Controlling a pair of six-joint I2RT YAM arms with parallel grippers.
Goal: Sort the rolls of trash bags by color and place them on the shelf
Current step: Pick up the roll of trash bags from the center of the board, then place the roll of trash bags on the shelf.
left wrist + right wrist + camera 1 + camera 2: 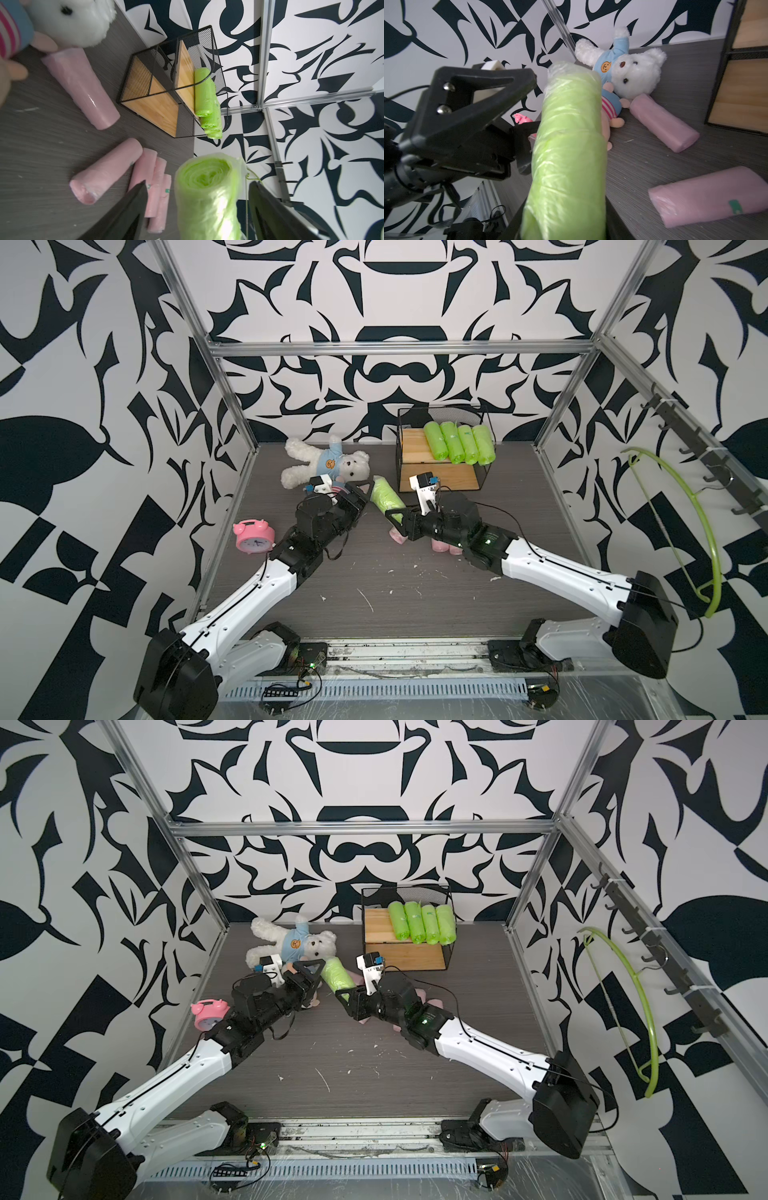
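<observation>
Right now your two arms meet over the middle of the counter point(374, 593). In both top views the lower half of that surface is open grey board with only white flecks on it. The tight spots sit higher in the frame. The teddy bear point(324, 464) lies just up-left of the left gripper point(365, 490). The alarm clock point(253, 535) stands at the counter's left edge, beside your left forearm. The shelf point(453, 483) stands up-right of centre against the back wall, with the right arm's wrist camera close in front of its lower board.

The green roll point(386, 499) is held off the counter between the two grippers, slanting from upper left to lower right in a top view. Your left gripper is spread wide around its upper end. In the left wrist view a gap shows between each of the fingers point(128, 207) and the plastic. Your right gripper point(392, 523) is clamped on the lower end and carries the roll.

Four green rolls point(459, 443) lie side by side on the right part of the shelf's upper board, with bare wood to their left. The pink rolls point(106, 172) lie on the counter under and around your right arm. Three are packed side by side, and one lies just beside the bear.
</observation>
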